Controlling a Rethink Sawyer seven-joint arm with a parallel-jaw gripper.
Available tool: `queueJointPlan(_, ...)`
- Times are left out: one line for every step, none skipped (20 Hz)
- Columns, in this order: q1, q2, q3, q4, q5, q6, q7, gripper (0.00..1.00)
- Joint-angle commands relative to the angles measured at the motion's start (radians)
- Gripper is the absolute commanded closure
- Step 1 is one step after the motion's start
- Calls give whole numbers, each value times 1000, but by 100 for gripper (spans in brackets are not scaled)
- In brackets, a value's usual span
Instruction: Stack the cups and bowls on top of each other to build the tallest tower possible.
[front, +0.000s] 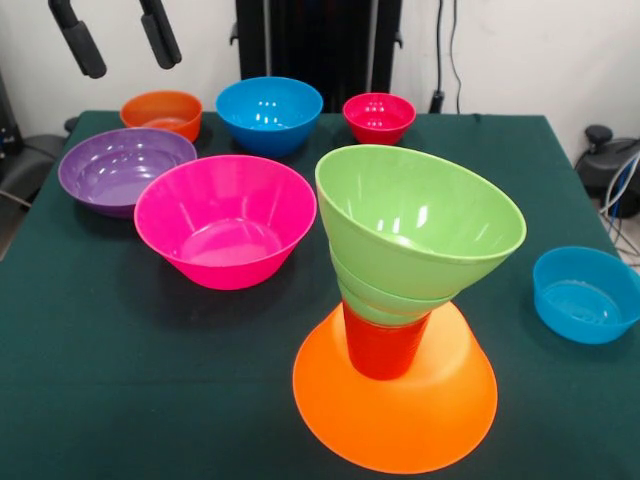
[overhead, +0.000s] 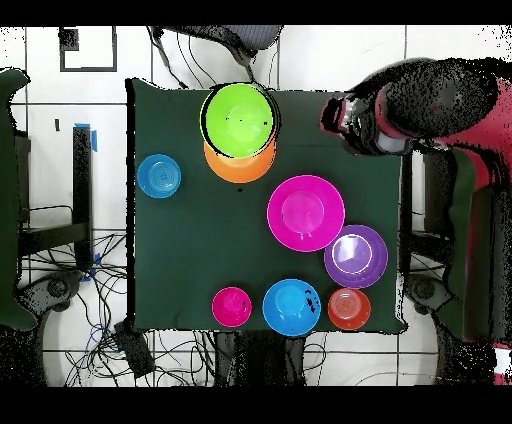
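The tower stands at the front of the table. Its base is the large orange bowl (front: 400, 420), rim down. The orange-red cup (front: 384, 350) stands on it. A small green bowl (front: 372, 298) sits in the cup, and a larger green bowl (front: 420, 215) rests in that, open side up and tilted. From overhead the green bowl (overhead: 240, 120) covers most of the orange base (overhead: 240, 168). My gripper (front: 130, 62) hangs open and empty at the far left, high above the table, far from the tower.
Loose bowls stand open side up: pink (front: 225, 220), purple (front: 122, 168), blue (front: 268, 112), small red (front: 379, 117), and small blue (front: 585, 293) near the right edge. Overhead, the arm (overhead: 430, 105) reaches in over the table's top right corner.
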Motion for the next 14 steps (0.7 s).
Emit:
queueJointPlan(-7, 25, 8, 149, -88, -13, -233, 0)
queueJointPlan(-15, 24, 10, 171, -87, -27, -235, 0)
queueJointPlan(-19, 24, 11, 181, -90, -33, -239, 0)
queueJointPlan(-22, 22, 10, 199, -93, -43, -237, 0)
queueJointPlan(-23, 24, 8, 208, -100, -52, -234, 0)
queueJointPlan(-24, 26, 6, 217, -107, -62, -230, 0)
queueJointPlan(-28, 27, 8, 230, -113, -76, -228, 0)
queueJointPlan(-33, 27, 10, 242, -119, -91, -227, 0)
queueJointPlan(-37, 28, 11, 254, -125, -106, -226, 0)
queueJointPlan(-46, 29, 17, 270, -132, -127, -232, 0)
queueJointPlan(-51, 29, 21, 278, -137, -135, -234, 0)
queueJointPlan(-56, 29, 24, 286, -141, -144, -235, 0)
queueJointPlan(-59, 30, 28, 291, -146, -148, -237, 0)
queueJointPlan(-62, 30, 31, 295, -150, -151, -238, 0)
